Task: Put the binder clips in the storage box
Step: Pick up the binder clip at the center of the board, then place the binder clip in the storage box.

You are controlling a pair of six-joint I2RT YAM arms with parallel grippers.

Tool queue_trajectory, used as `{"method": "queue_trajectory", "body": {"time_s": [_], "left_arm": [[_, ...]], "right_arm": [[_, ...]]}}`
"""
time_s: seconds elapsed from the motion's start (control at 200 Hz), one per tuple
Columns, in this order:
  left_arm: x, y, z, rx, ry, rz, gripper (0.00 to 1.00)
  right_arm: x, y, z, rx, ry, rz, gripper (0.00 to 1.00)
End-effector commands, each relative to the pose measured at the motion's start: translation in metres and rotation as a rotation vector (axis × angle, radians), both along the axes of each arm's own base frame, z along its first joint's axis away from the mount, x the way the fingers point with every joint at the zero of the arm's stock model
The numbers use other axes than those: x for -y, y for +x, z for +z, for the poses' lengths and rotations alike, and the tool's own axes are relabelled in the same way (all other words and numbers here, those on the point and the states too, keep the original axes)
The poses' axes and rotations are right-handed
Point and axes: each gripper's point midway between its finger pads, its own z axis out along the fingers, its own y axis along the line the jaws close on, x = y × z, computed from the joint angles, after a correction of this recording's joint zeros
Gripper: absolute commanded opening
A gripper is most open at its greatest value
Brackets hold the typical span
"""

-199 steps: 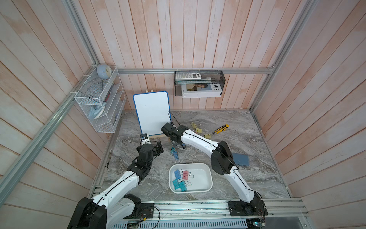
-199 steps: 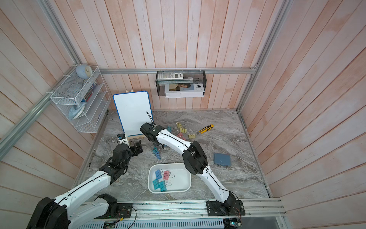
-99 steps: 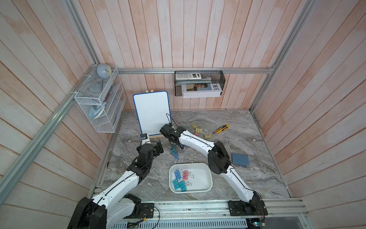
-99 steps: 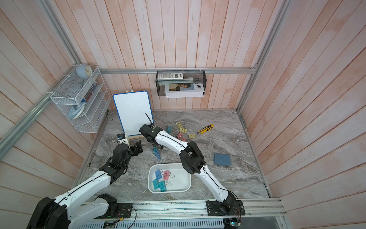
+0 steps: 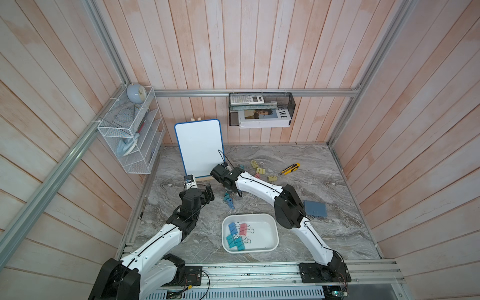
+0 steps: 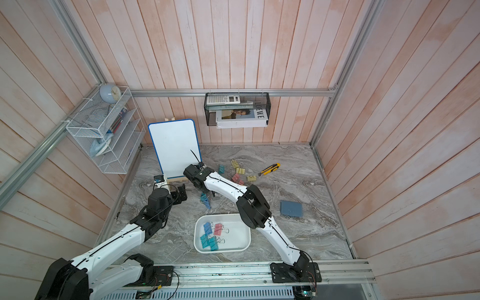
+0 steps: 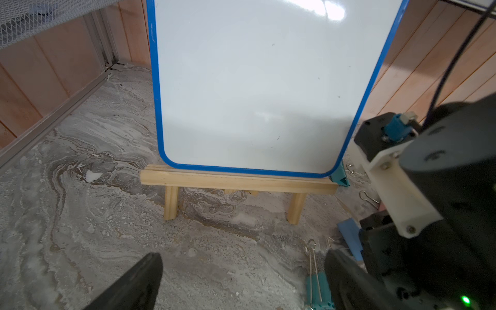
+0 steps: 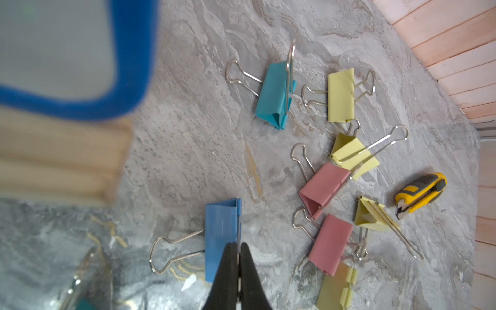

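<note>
The right jaws were pressed together on the wire handle of a blue clip [image 8: 221, 239], as shown in the right wrist view. Whether that clip was lifted off the tabletop [image 5: 324, 181] could not be told. In both top views the right arm [image 5: 257, 185] [image 6: 223, 185] was stretched from the lower right towards the centre of the frame. It ended at a small cluster of blue and teal clips [image 5: 229, 202] [image 6: 205, 201] just left of centre.

The left jaws were held wide apart with nothing between them. In the left wrist view a teal clip [image 7: 318, 292] lay just beside one finger [image 7: 346, 281]. The left arm [image 5: 181, 226] was reached up from the lower left, ending near the same cluster.

The box [image 5: 275, 233] [image 6: 248, 233] stood at the lower centre of both top views. A blue, a pink and a few teal clips [image 5: 235, 241] were gathered in its left half.

More clips [image 5: 260, 170] [image 6: 240, 170], yellow, pink and teal, were scattered on the tabletop above the right arm. They lay between the whiteboard [image 5: 198, 146] and the knife [image 5: 289, 168]. Seven of them were shown close together in the right wrist view, some touching, with the knife [image 8: 421, 192] just beside a yellow one [image 8: 373, 217].
</note>
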Motion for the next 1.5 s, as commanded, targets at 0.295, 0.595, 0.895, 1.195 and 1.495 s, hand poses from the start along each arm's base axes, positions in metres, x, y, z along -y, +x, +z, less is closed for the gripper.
{"method": "queue_trajectory", "body": {"time_s": [0.295, 0.595, 0.895, 1.195, 1.495], "left_arm": [[0.0, 0.002, 0.003, 0.012, -0.006, -0.002, 1.0], [0.0, 0.001, 0.002, 0.008, -0.01, -0.005, 1.0], [0.0, 0.001, 0.001, 0.008, -0.012, -0.005, 1.0], [-0.001, 0.001, 0.0, 0.006, -0.006, 0.002, 1.0], [-0.003, 0.0, 0.002, 0.012, -0.003, 0.006, 1.0]], "right_arm": [[0.053, -0.06, 0.11, 0.104, 0.337, -0.094, 0.0], [0.077, -0.147, 0.124, -0.081, 0.886, -0.148, 0.0], [0.053, -0.21, 0.099, -0.163, 1.138, -0.161, 0.0], [-0.005, -0.227, 0.049, -0.297, 1.079, -0.115, 0.0], [-0.008, -0.234, 0.012, -0.36, 1.027, -0.151, 0.0]]}}
